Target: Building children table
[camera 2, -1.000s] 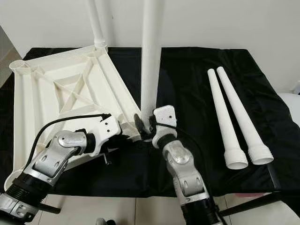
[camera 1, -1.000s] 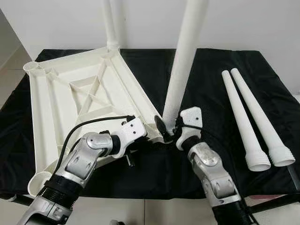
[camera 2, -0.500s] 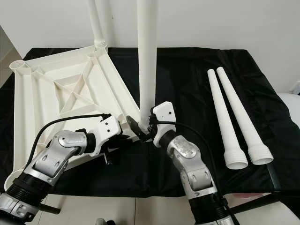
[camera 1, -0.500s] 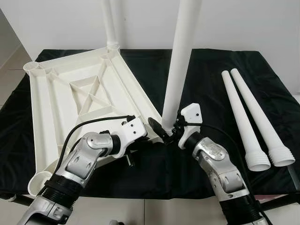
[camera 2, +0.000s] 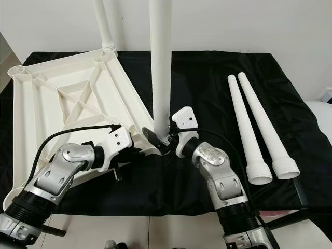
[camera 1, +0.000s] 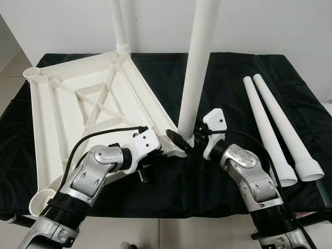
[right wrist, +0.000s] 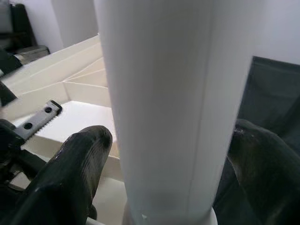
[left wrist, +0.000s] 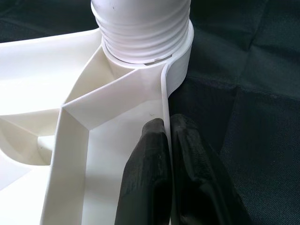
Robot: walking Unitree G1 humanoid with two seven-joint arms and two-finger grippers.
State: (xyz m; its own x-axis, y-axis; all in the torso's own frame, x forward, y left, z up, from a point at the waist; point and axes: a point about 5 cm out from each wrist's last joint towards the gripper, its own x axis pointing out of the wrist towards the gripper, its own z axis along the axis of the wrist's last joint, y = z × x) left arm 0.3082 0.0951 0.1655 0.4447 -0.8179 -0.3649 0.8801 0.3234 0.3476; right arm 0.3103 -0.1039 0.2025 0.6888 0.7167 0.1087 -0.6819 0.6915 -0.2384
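Upturned white tabletop (camera 1: 78, 109) lies on a black-draped table (camera 1: 228, 72). An upright leg (camera 1: 194, 78) stands in its near corner socket, right gripper (camera 1: 185, 140) fingers spread around its base. Left gripper (left wrist: 166, 154) pinches the tabletop's rim. Two loose legs (camera 1: 277, 129) lie to the right.

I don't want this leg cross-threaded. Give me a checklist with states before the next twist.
1. Left gripper clamped on the tabletop rim beside the socket: ok.
2. Right gripper fingers on both sides of the leg: ok; contact on the far finger: cannot tell.
3. Leg upright over the socket: ok in both eye views.
4. Threads seated: not ok; threads visible above the socket.
5. Spare legs lying apart from the arms: ok.
6. Far-corner leg standing: ok.
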